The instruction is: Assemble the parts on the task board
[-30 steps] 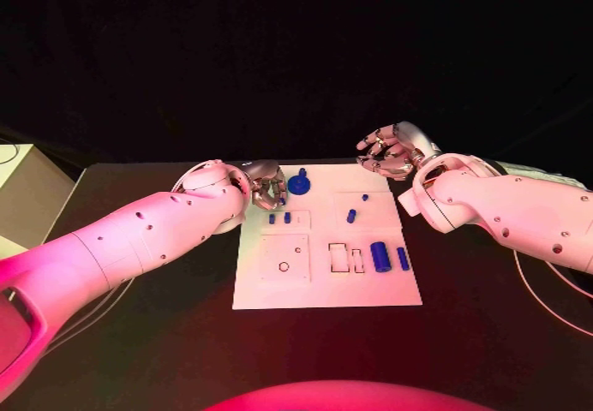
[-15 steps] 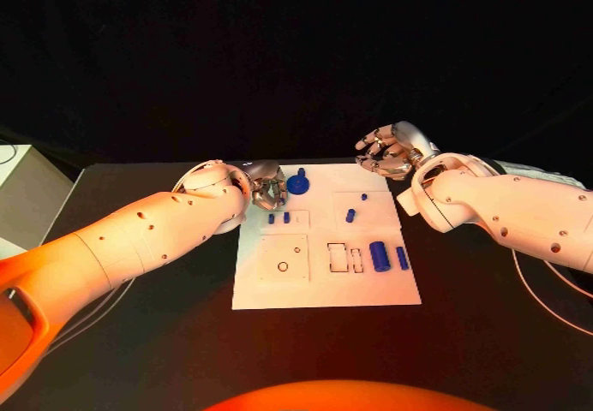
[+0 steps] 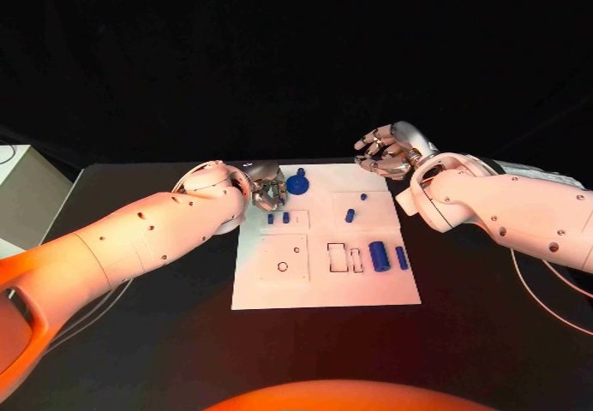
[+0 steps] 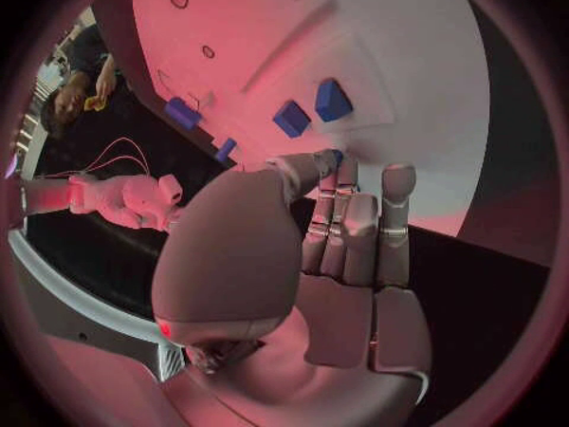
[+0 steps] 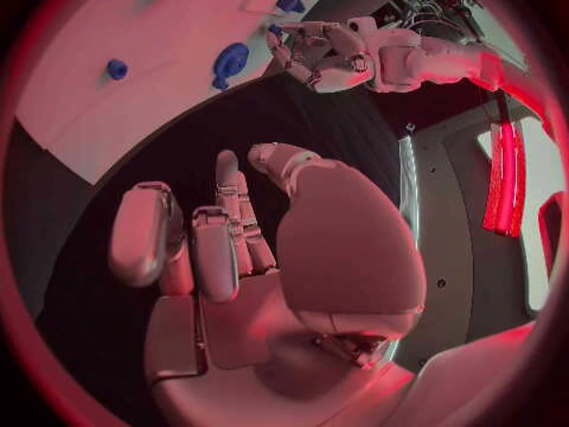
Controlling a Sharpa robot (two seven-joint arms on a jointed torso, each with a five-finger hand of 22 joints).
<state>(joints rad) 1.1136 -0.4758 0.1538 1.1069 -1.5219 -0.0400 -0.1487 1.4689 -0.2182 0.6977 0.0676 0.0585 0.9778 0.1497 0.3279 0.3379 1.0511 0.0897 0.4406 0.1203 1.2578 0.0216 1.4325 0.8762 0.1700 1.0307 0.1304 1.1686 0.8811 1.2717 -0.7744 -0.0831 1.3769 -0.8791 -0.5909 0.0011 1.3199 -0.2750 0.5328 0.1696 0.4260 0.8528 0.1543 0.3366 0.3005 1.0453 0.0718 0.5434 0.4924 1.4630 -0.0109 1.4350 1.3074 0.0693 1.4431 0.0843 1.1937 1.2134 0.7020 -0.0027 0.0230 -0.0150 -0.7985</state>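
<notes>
The white task board (image 3: pixel 324 287) lies mid-table. On it are a round blue knobbed part (image 3: pixel 298 182) at the far edge, two small blue pieces (image 3: pixel 278 218) side by side, two more small pieces (image 3: pixel 351 215), and a blue cylinder (image 3: pixel 380 255) beside a thin blue bar (image 3: pixel 402 257). My left hand (image 3: pixel 263 185) hovers at the board's far left corner, just left of the knobbed part, with its fingers (image 4: pixel 356 223) bent and holding a small blue piece. My right hand (image 3: pixel 389 151) is off the board past its far right corner, loosely bent and empty (image 5: pixel 226 247).
Rectangular outlines (image 3: pixel 344 258) and a round hole (image 3: pixel 283 266) mark the board's near half. A pale box (image 3: pixel 25 197) stands at the table's left edge. Thin cables (image 3: pixel 544 300) trail along the right side.
</notes>
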